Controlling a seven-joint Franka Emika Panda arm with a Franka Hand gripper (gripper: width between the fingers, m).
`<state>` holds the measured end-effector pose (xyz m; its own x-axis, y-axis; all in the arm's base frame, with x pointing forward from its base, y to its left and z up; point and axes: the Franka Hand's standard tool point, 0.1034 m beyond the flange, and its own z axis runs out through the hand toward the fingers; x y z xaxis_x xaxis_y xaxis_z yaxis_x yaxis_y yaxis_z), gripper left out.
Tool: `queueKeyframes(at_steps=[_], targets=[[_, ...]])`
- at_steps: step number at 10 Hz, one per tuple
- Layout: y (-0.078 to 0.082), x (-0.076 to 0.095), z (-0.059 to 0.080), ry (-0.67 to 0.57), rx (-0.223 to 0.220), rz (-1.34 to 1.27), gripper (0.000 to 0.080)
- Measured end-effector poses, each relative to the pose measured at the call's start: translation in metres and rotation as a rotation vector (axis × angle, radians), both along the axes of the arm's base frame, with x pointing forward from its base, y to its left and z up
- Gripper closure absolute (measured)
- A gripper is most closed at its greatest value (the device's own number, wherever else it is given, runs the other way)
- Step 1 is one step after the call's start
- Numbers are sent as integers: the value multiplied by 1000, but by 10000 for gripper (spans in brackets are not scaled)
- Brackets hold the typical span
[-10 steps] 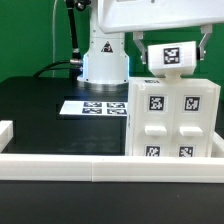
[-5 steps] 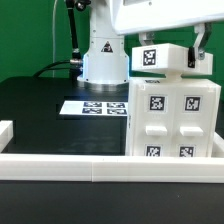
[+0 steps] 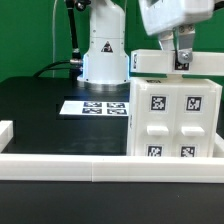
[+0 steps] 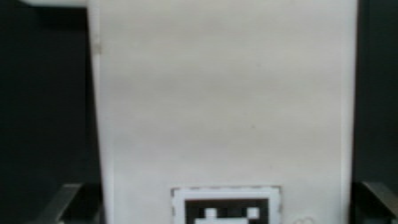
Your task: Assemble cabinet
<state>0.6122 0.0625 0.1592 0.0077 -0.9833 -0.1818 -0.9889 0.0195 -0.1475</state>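
I've got the black table (image 3: 40,110) with the cabinet (image 3: 175,120) standing upright at the exterior view's right. It sits just behind the long white rail (image 3: 60,165) at the front, four tags facing the camera. The arm base (image 3: 103,55) is at the back, and the marker board (image 3: 98,106) lies flat in front of it, just beside the cabinet. The gripper (image 3: 181,62) points down onto the cabinet's top slab (image 3: 150,64). In the wrist view a white panel (image 4: 214,100) with one tag (image 4: 226,207) fills the centre, with dark fingers (image 4: 68,200) on either side. They're clamping it.
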Motion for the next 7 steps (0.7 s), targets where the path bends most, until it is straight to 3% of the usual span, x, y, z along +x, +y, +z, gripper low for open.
queueKeyframes(at_steps=[2,3,4,5,7], targets=[[2,0,0,25,29,-127,239],[3,0,0,27,34,-140,130],[3,0,0,24,31,-124,130],[2,1,2,14,32,-100,22],[3,2,16,-4,42,-89,4]])
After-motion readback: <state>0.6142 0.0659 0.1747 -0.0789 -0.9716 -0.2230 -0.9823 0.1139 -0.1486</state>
